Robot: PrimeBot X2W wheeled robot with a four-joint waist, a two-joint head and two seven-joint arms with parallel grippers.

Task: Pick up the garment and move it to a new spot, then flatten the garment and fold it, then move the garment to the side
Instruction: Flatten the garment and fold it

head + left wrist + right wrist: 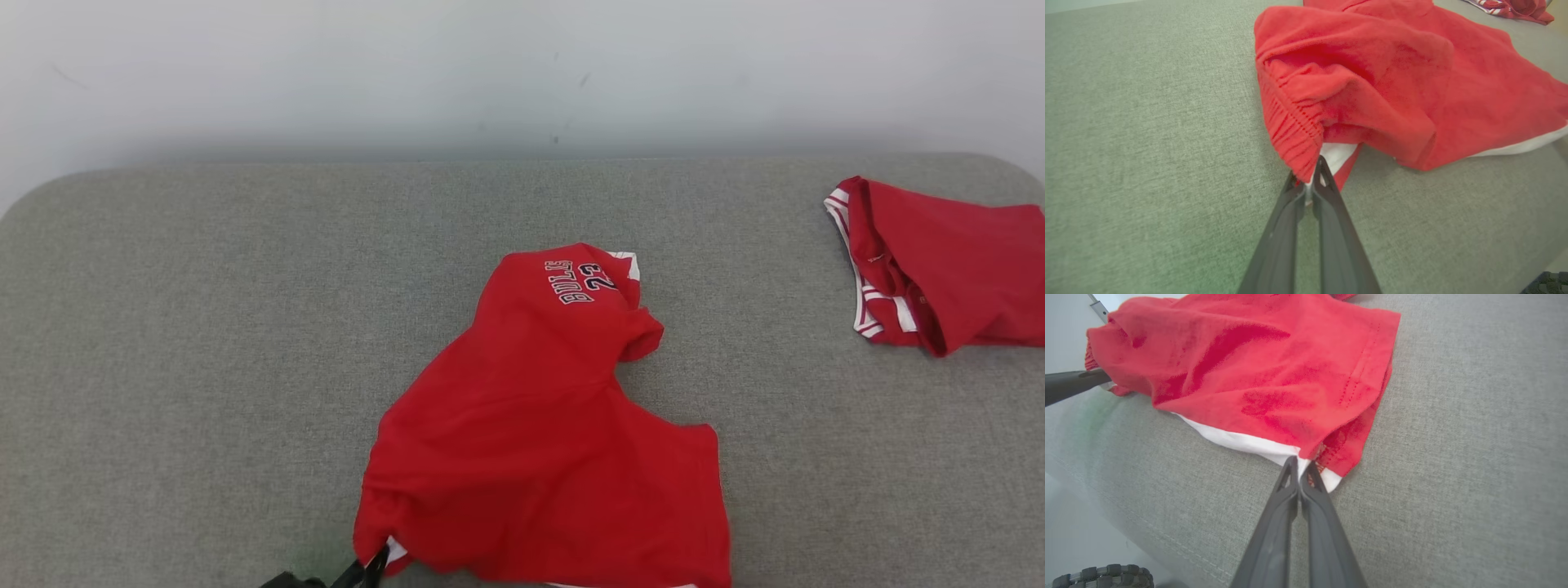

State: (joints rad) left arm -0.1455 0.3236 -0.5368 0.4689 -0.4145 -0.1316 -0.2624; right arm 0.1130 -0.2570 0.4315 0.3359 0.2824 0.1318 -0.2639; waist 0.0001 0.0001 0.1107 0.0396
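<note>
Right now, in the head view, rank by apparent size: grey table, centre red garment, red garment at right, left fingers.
Largest to smallest:
grey table
centre red garment
red garment at right, cut off by the frame edge
left fingers, barely in frame

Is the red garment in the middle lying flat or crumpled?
Crumpled: the garment is wrinkled and bunched at its far end; the left gripper and the right gripper pinch its near corners.
</note>
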